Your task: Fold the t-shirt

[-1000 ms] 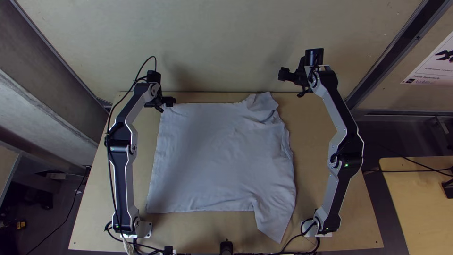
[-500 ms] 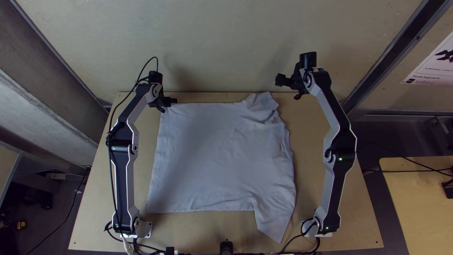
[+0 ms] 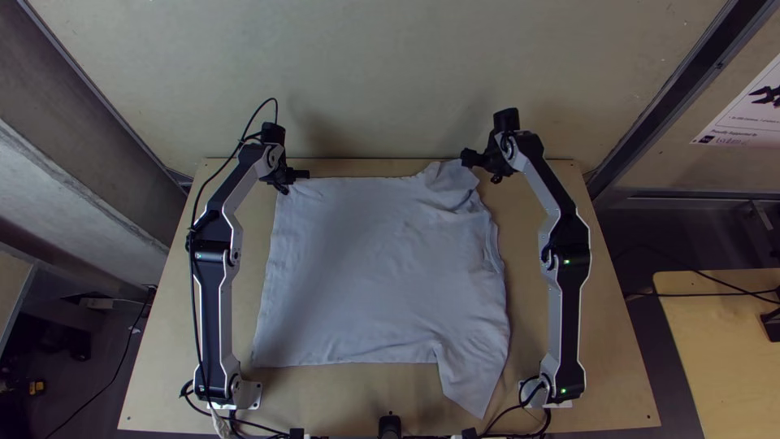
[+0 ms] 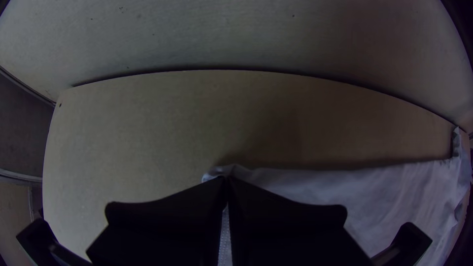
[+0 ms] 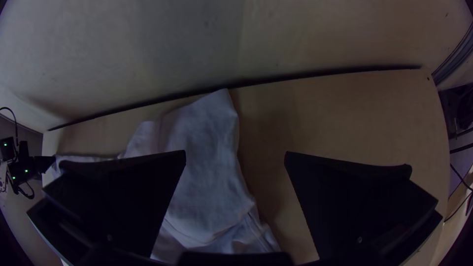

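The t-shirt [image 3: 382, 268] is lying spread on the table [image 3: 333, 394]; the left gripper [image 3: 304, 174] is pinching its far left corner, while the right gripper [image 3: 467, 158] is hovering at the far sleeve [image 3: 453, 174], fingers apart.

The top view looks steeply down from high over the near edge of the light wooden bench [image 3: 341, 394], taking in the silver-and-black jointed left arm [image 3: 213, 309] and matching right arm [image 3: 564, 317]. Both wrist views look from much closer, at far left and far right, toward the pale flat wall [image 3: 390, 81]. All three share the bench's far edge and part of the pale fabric t-shirt [image 3: 382, 260].
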Robot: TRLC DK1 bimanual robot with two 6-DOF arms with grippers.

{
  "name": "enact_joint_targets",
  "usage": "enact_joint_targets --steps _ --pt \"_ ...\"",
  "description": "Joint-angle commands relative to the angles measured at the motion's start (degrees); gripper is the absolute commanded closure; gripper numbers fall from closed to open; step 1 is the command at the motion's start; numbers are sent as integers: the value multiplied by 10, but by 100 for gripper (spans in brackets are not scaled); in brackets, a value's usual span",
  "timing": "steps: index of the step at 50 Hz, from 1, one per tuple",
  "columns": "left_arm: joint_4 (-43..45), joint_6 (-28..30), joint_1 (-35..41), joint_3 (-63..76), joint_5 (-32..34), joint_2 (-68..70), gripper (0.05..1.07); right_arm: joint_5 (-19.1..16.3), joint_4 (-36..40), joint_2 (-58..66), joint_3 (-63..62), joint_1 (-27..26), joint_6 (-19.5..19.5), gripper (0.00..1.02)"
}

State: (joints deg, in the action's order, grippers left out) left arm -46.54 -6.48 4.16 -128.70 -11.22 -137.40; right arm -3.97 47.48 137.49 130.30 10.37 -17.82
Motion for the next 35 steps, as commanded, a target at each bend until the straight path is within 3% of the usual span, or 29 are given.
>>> enact_joint_targets --steps 1,5,12,25,35 --pt "-11 -13 5 2 -1 13 104 -7 4 30 20 3 -13 21" --pt "-17 -12 5 3 -1 13 104 -23 5 43 32 3 -30 37" --pt "-25 -11 3 6 -1 13 104 -32 -2 56 41 4 -45 45" --pt "-29 -5 -5 7 -2 14 104 -38 -20 60 45 13 -45 100" --pt "-27 -2 -4 6 -1 14 104 -38 -22 47 47 11 -45 100"
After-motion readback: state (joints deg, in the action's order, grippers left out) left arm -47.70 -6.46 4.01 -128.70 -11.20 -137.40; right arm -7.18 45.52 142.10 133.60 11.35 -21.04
